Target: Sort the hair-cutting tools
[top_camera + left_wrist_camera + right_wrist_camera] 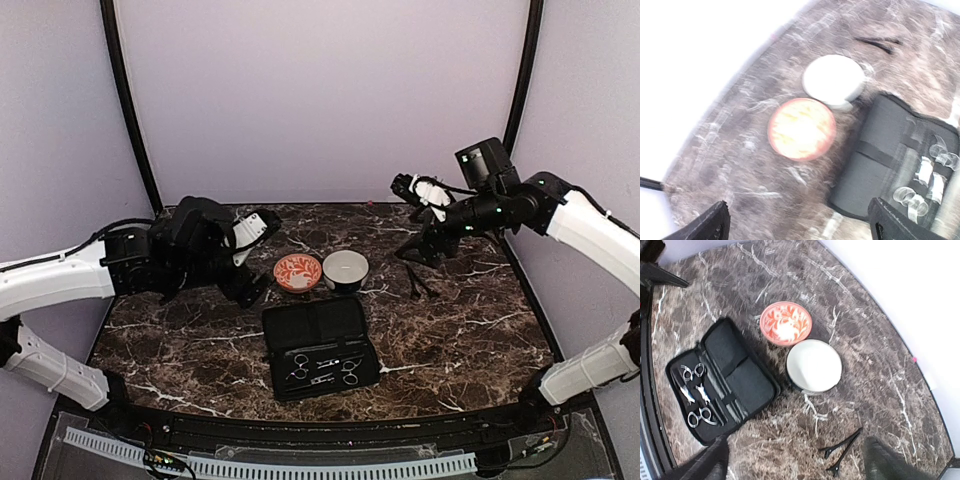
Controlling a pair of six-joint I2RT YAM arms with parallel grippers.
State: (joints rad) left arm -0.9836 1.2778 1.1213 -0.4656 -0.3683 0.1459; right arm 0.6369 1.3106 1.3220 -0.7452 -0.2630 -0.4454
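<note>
Right wrist view: right fingers are hanging wide apart, empty, above dark clips lying on the bench near the white bowl. Left fingers are also gaping. Scissors are sitting in the open case. Lowering straight and pinching one clip mid-length is looking best.

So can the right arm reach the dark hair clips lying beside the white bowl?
Probably yes: the right tool hangs open above the dark hair clips, nothing lies between, and the white bowl sits apart.

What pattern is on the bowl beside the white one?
Orange bowl: white leafy swirls, clearest in right wrist view.
</note>
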